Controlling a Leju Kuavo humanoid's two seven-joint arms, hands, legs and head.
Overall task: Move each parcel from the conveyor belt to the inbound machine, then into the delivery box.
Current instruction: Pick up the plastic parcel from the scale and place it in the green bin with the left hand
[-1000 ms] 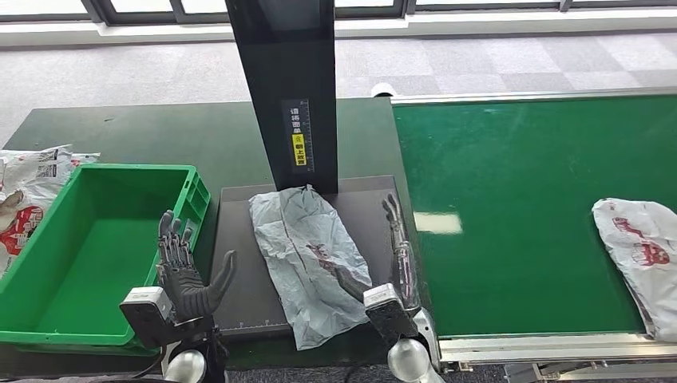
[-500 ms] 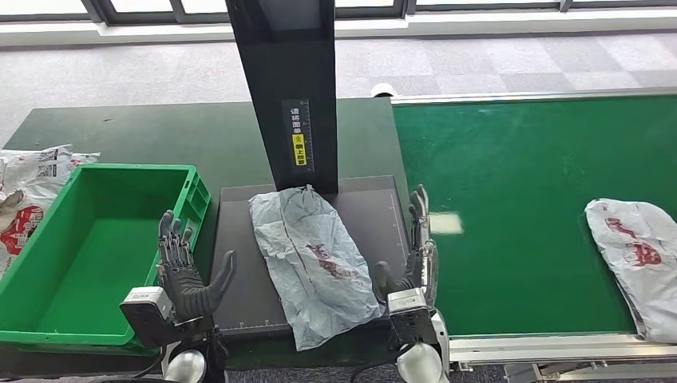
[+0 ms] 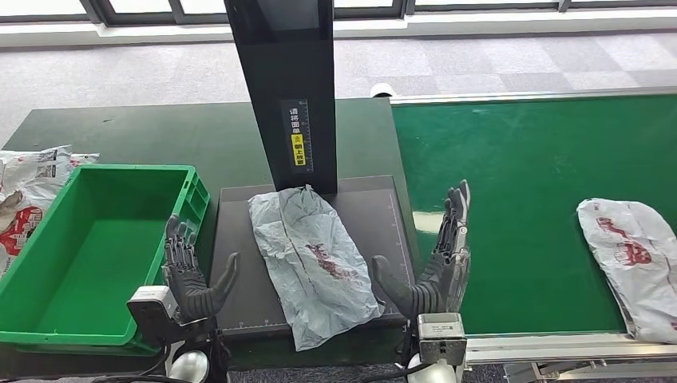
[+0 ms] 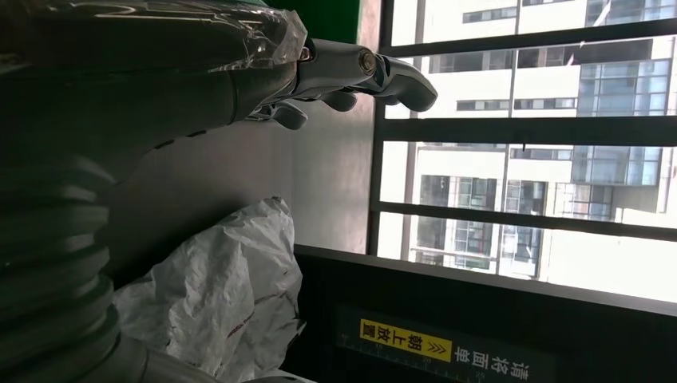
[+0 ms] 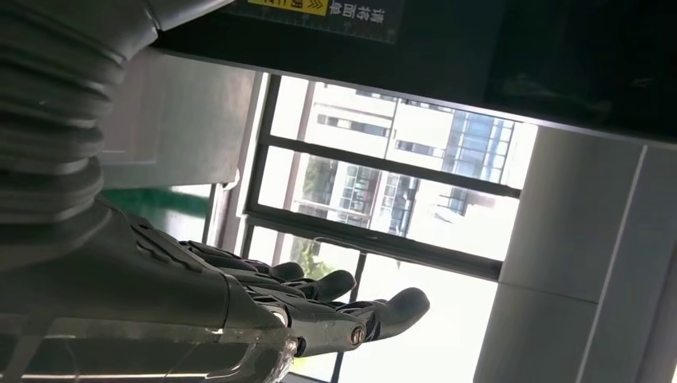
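A crumpled grey parcel bag (image 3: 311, 259) lies on the dark plate of the inbound machine (image 3: 371, 211), under its black post (image 3: 287, 88); the left wrist view shows the same grey parcel bag (image 4: 215, 299). My left hand (image 3: 192, 275) hovers open between the green delivery box (image 3: 88, 255) and the bag, fingers spread. My right hand (image 3: 439, 263) is open at the plate's right edge, over the belt's near corner, holding nothing. A white parcel with red print (image 3: 635, 259) lies on the green conveyor belt (image 3: 527, 183) at the far right.
More white parcels (image 3: 28, 187) lie on the dark table left of the delivery box. The scanner post stands close behind the plate. A metal rail (image 3: 559, 347) borders the belt's near edge. Windows line the far wall.
My right hand has moved right, off the plate toward the belt, staying open. The white parcel on the belt has drifted left. My left hand barely moved.
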